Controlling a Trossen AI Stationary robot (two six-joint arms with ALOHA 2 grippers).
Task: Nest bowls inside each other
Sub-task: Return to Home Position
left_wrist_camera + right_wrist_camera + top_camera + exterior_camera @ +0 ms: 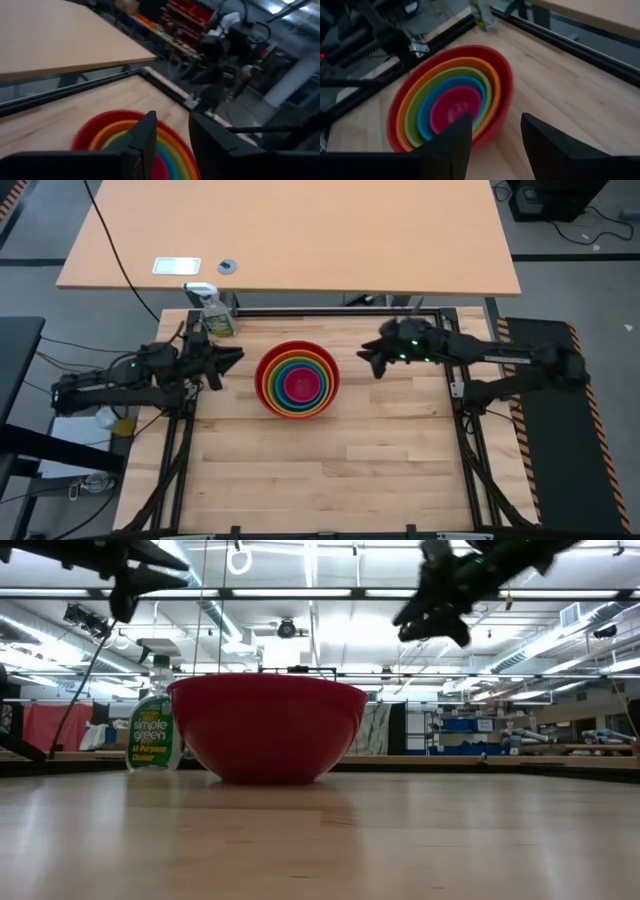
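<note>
The bowls (297, 378) are sitting fully nested mid-table, so the left gripper (232, 362) at nine o'clock and right gripper (366, 360) at three are hovering clear, both seemingly spread and empty.

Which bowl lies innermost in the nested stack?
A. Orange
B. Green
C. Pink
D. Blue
C: the pink bowl sits at the centre of the rings, directly inside the blue bowl.
</note>
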